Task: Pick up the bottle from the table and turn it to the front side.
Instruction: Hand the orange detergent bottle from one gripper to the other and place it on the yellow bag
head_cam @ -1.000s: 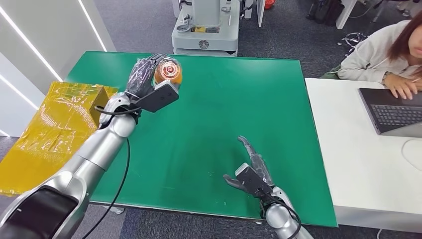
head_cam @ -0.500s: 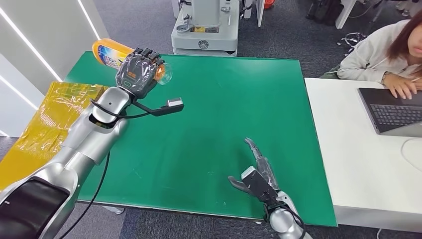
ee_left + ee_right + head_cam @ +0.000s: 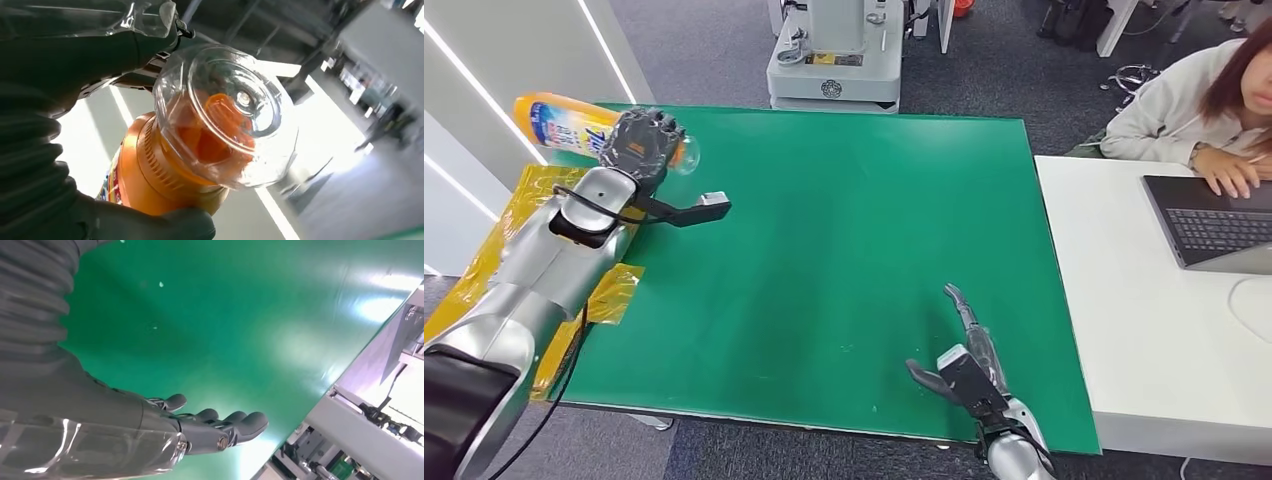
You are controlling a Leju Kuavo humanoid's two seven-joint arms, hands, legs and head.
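Observation:
My left hand (image 3: 642, 143) grips an orange bottle (image 3: 564, 123) with a blue label, held on its side in the air over the table's far left corner. The bottle's body points left past the table edge and its clear cap (image 3: 683, 158) points right. Up close, the clear cap (image 3: 225, 115) over the orange nozzle faces the wrist camera, with my dark fingers (image 3: 60, 60) wrapped around the orange bottle (image 3: 150, 175). My right hand (image 3: 969, 350) hovers open near the green table's front edge, fingers (image 3: 220, 430) stretched out above the green surface with nothing in them.
The green table (image 3: 844, 230) spans the middle. Yellow wrapped material (image 3: 484, 260) lies on its left side. A white desk (image 3: 1144, 300) at right holds a laptop (image 3: 1214, 220), with a person (image 3: 1194, 100) seated at it. A grey machine base (image 3: 834, 60) stands behind the table.
My left arm swung left and turned the bottle: its cap first faced the camera, now the bottle lies sideways over the left corner. My right hand drifted slightly right and toward the front edge.

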